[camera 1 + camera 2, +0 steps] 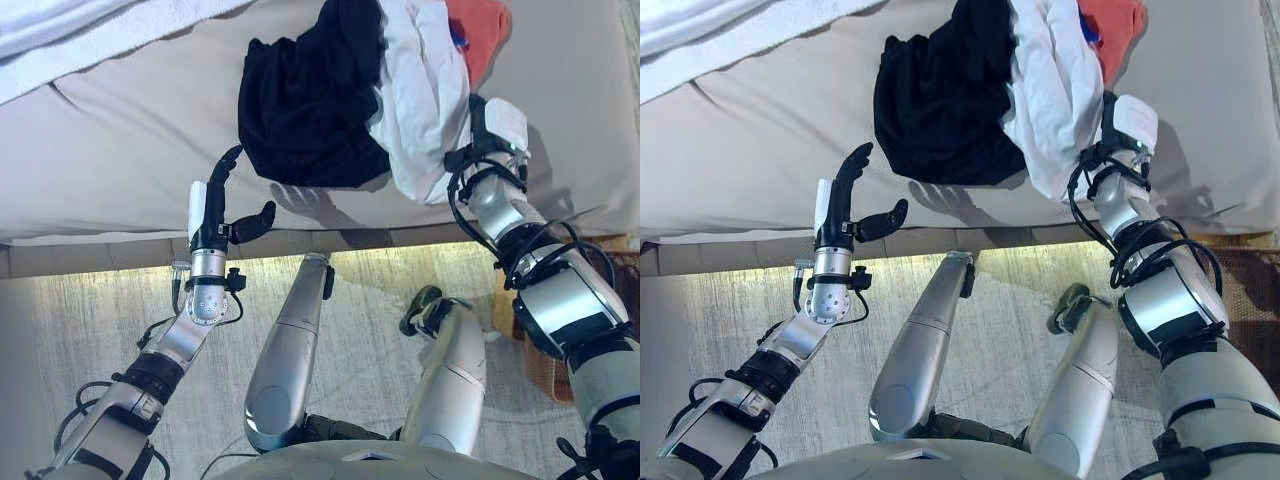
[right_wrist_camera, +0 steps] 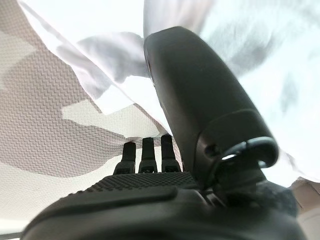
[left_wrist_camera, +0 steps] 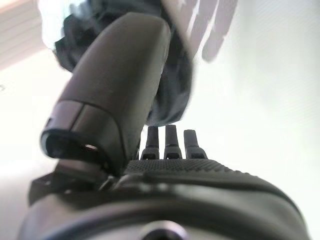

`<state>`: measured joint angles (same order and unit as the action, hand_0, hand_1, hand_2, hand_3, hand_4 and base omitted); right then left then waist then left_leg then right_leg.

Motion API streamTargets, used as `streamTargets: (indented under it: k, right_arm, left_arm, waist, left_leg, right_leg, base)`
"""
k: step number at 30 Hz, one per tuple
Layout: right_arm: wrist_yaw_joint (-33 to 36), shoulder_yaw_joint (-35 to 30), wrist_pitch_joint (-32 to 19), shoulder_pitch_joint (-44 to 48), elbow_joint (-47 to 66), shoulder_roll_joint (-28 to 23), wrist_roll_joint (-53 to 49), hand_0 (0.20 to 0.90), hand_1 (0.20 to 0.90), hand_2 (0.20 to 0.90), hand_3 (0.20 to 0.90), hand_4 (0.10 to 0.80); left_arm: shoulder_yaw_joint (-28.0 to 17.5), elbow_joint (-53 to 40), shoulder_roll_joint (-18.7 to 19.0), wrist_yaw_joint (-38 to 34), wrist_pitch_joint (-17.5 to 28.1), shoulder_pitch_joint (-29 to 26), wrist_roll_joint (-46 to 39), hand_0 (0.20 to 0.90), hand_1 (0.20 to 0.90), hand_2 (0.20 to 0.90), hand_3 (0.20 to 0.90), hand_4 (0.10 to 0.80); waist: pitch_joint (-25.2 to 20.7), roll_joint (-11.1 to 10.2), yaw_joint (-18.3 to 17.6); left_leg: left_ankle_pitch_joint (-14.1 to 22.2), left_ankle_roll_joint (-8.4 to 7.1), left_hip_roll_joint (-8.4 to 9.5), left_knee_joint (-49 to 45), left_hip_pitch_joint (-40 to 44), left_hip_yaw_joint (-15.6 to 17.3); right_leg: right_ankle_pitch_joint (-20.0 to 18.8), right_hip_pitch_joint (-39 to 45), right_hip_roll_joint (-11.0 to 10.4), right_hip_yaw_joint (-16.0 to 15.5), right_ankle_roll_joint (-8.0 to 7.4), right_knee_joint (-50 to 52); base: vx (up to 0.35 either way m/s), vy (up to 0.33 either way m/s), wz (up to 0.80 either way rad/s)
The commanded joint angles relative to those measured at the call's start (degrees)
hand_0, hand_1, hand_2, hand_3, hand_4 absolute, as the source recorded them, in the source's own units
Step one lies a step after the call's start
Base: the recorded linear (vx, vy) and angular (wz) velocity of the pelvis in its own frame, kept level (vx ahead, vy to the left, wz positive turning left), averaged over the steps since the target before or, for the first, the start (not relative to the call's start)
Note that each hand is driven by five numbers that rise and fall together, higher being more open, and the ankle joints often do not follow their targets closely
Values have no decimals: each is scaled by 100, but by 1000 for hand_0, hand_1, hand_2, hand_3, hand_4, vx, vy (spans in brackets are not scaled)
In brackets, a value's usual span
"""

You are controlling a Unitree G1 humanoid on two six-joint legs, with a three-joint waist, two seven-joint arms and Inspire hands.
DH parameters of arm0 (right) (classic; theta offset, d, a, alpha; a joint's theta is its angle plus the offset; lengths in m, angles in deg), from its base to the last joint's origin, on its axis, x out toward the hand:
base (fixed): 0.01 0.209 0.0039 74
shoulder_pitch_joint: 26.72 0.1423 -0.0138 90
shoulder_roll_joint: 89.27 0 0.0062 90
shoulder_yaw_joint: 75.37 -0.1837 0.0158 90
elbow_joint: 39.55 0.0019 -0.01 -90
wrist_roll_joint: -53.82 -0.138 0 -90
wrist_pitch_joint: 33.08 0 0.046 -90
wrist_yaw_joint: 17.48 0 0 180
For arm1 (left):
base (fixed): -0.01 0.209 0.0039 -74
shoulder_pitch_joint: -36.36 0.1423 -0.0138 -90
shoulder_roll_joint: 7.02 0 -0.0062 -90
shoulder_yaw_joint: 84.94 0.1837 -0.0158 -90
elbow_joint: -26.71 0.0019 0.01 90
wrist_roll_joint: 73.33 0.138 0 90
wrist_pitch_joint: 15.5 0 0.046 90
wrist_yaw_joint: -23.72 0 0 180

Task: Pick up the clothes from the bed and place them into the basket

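A pile of clothes lies on the beige bed [image 1: 120,150] near its front edge: a black garment [image 1: 310,100], a white garment [image 1: 420,90] draped beside it, and an orange garment [image 1: 482,28] behind. My left hand [image 1: 210,225] is open at the bed's edge, fingers straight, just left of and below the black garment and apart from it. My right hand [image 1: 497,125] is at the white garment's right side, touching its hanging edge. In the right wrist view its fingers [image 2: 147,155] are straight, with white cloth [image 2: 240,35] just past them. A brown wicker basket [image 1: 622,268] stands on the floor at the right, partly behind my right arm.
A white blanket [image 1: 80,30] lies across the bed's far left. A pale patterned rug [image 1: 90,310] covers the floor below the bed edge. Bare mattress stretches left of the pile.
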<state>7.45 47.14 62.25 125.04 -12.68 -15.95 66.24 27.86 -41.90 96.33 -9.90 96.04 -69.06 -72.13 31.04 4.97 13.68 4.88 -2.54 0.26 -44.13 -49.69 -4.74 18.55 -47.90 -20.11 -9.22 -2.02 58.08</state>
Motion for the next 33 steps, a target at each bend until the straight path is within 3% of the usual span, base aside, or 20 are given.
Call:
streamTargets:
  k: [1,2,4,6,7,8,9,21,27,28,33]
  right_arm:
    - [156,288,-149,295,354,-80,144,815,815,815,801,701]
    - [224,274,-158,293,400,-82,125,580,580,580,527,427]
    - [257,263,-166,297,398,-74,87,566,566,566,510,410]
    - [302,166,-189,220,421,-51,2,599,599,599,549,449]
    - [282,123,-191,143,472,-41,-19,580,580,580,527,427]
    - [287,61,-181,-15,573,-24,35,491,491,491,422,322]
    - [293,41,-203,-104,605,-10,65,300,300,300,200,100]
    - [494,-163,-215,-466,793,-47,9,300,300,300,200,100]
    - [706,-328,-123,-504,869,-254,-138,300,300,300,200,100]
    - [779,-367,-110,-534,956,-314,-178,300,300,300,200,100]
    - [1343,-787,-184,-907,2131,-806,-323,300,300,300,200,100]
  left_arm:
    - [-200,-684,127,-333,558,57,5,900,900,900,900,800]
    - [-209,-700,125,-316,543,70,17,900,900,900,900,800]
    - [-197,-686,117,-312,535,67,17,900,900,900,900,800]
    - [-207,-642,108,-238,546,95,-31,900,900,900,900,800]
    - [-215,-642,110,-216,549,134,-27,900,900,900,900,800]
    - [-212,-665,112,-187,523,188,-1,900,900,900,900,800]
    - [-187,-652,113,-209,525,219,20,900,900,900,900,800]
    - [-173,-510,183,-177,442,285,68,900,900,900,900,800]
    - [-170,-462,203,-37,219,302,71,900,900,900,900,800]
    - [-178,-454,206,-29,183,327,82,900,900,900,900,800]
    - [-300,-424,183,39,-67,589,143,900,900,900,900,800]
  waist:
    - [-125,260,114]
    - [-125,260,106]
    - [-125,256,100]
    - [-125,247,75]
    - [-125,234,58]
    - [-125,211,28]
    - [-125,199,7]
    - [-191,-72,-83]
    - [-572,-252,-127]
    - [-669,-282,-155]
    - [-1258,-493,-365]
  left_leg:
    - [1386,752,482,-1227,194,388]
    - [1421,750,488,-1284,202,392]
    - [1440,748,491,-1312,224,391]
    - [1471,732,484,-1364,291,387]
    - [1463,720,468,-1339,348,391]
    - [1424,703,431,-1235,486,396]
    - [1403,697,415,-1193,560,394]
    - [934,530,84,294,2095,480]
    - [698,411,-65,1182,2876,553]
    - [513,409,-108,1413,2962,589]
    - [220,232,-347,2562,3987,741]
  right_leg:
    - [253,123,440,-76,394,445]
    - [274,133,449,-76,397,480]
    - [283,156,451,-79,399,492]
    - [291,237,445,-85,403,503]
    - [272,300,446,-84,396,469]
    - [218,435,442,-107,383,382]
    - [188,512,452,-106,373,339]
    - [-337,2106,407,-279,147,-1132]
    - [-601,2927,484,-415,61,-2146]
    - [-765,3039,521,-475,104,-2426]
    - [-1087,4092,737,-505,13,-3824]
  base:
    - [-42,-2,-3]
    - [-27,-1,-22]
    - [-9,-2,-26]
    - [3,1,32]
    - [25,3,26]
    - [36,3,-15]
    - [45,3,-21]
    - [32,-9,-4]
    - [61,-17,-8]
    - [40,-4,-6]
    - [161,-9,-16]
